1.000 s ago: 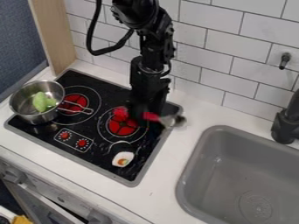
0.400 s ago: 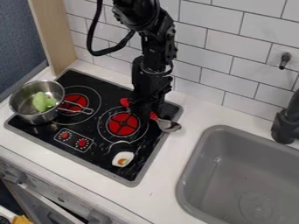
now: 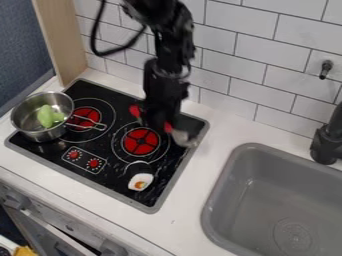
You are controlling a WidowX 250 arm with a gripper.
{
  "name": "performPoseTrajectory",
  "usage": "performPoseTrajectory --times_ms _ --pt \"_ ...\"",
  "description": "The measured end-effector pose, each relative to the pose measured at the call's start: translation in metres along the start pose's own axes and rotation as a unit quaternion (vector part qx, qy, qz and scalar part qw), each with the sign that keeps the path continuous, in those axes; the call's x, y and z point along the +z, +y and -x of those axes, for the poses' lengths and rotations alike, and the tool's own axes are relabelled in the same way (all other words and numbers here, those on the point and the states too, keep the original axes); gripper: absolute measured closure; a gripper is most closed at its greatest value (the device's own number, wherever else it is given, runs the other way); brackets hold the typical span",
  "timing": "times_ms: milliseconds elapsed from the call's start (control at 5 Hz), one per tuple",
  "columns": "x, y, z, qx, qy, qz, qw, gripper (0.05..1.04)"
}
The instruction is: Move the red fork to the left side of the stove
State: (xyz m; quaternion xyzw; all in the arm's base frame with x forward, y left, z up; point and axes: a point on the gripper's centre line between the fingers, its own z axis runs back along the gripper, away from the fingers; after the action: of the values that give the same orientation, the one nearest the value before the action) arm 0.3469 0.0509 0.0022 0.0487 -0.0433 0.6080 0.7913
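1. Red fork (image 3: 135, 111), metal-headed; clamped mid-handle in black two-finger gripper (image 3: 159, 121), near back right corner of black stove (image 3: 110, 180); unsupported head may twist it loose.
2. Carried left too low, may clip silver metal pot (image 3: 41, 135) at left edge.

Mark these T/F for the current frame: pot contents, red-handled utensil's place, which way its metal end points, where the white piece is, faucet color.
1. The metal pot holds a green item. True.
2. The red-handled utensil is in the sink. False: it is in the gripper, over the right part of the stove.
3. The utensil's metal end points toward the sink side. True.
4. The white piece is in the pot. False: it is on the stove, near the front right.
5. The faucet is black. True.
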Motion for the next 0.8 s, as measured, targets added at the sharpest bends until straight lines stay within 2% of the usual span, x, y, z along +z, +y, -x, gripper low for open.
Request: performPoseTrajectory --times_ms 200,400,600,800 --pt "0.009 0.003 -0.028 0.043 -0.003 0.006 0.9991 0.723" --pt "0.018 -0.002 -0.057 0.066 -0.029 0.018 0.9972 0.723" --pt "0.008 0.002 -0.082 0.079 -0.057 0.001 0.9952 0.723" --pt "-0.001 0.003 -0.105 0.089 -0.074 -0.010 0.9932 0.723"
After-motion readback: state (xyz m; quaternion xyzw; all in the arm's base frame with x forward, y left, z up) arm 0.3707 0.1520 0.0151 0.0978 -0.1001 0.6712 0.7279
